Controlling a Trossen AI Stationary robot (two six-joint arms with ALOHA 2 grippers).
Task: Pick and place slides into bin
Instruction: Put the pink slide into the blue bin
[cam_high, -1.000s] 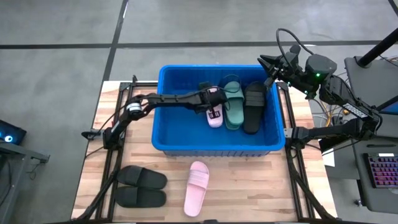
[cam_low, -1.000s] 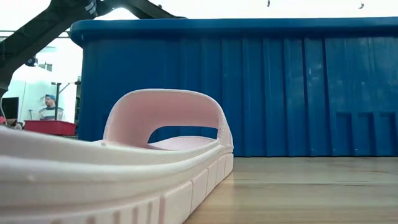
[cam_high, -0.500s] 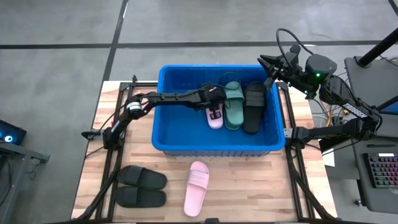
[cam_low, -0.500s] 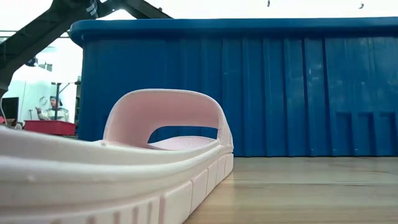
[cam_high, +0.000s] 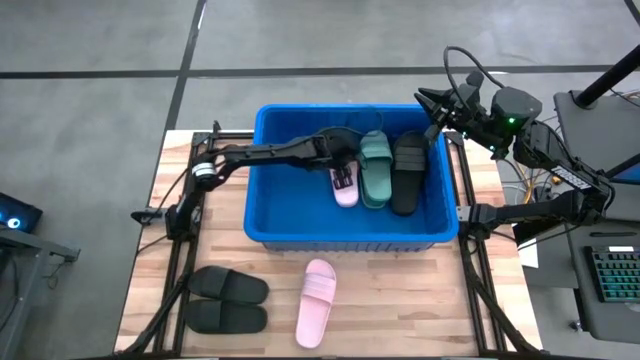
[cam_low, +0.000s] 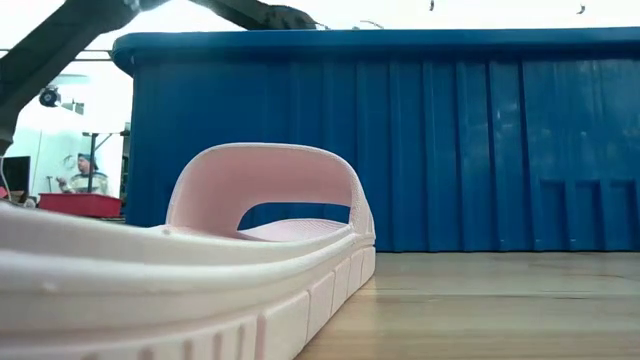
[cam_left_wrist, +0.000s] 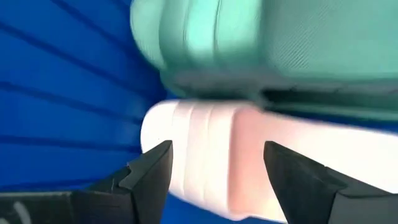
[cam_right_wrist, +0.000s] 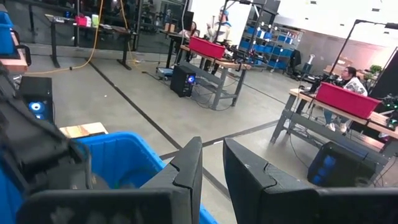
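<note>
Left hand spread wide, empty, above the pink slide in the bin. Right hand parked at the bin's corner, fingers narrow. Bin contents hidden in low view.

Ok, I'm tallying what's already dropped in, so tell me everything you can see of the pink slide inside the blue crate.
The light pink rubber slide sandal lies flat on the floor of the bright blue plastic bin, dark gripper fingers showing over its upper face. Its long side lies against the dark green slide. The open left gripper hovers over its far end, not holding it.
</note>
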